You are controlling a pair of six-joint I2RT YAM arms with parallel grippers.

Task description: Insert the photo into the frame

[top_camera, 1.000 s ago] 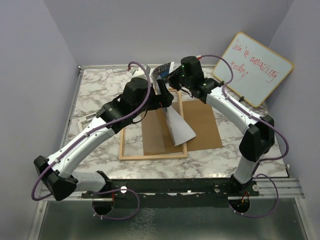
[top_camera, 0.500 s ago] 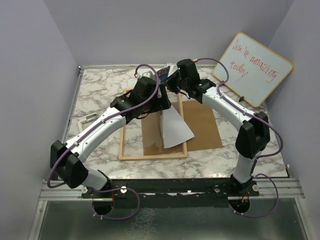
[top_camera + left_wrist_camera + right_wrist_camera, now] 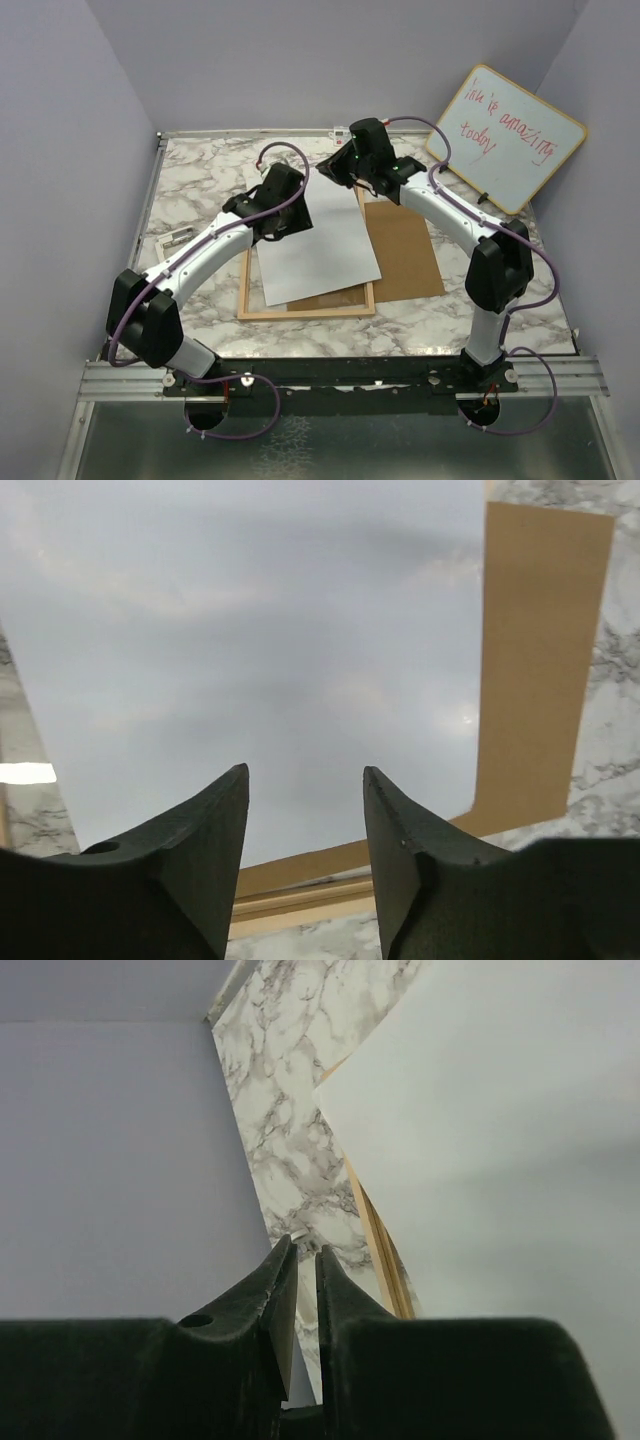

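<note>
The photo point(image 3: 318, 245) lies flat over the frame point(image 3: 305, 313), its plain white back point(image 3: 250, 650) up, so the picture side is hidden. It covers most of the frame's opening, slightly skewed, and a brown strip shows below it. My left gripper point(image 3: 293, 218) hovers over the photo's far left part; its jaws point(image 3: 305, 780) stand apart with nothing between them. My right gripper point(image 3: 335, 165) is at the photo's far edge point(image 3: 500, 1110), next to the frame's wooden rail point(image 3: 378, 1240). Its jaws point(image 3: 306, 1252) leave only a narrow slit and hold nothing.
A brown backing board point(image 3: 405, 250) lies on the marble table just right of the frame. A whiteboard with red writing point(image 3: 510, 135) leans at the back right. Grey walls close in the table on three sides.
The photo, held up tilted between the grippers a second ago, has dropped flat onto the frame, white side up. The left jaws have narrowed; the right gripper let go and sank a little.
</note>
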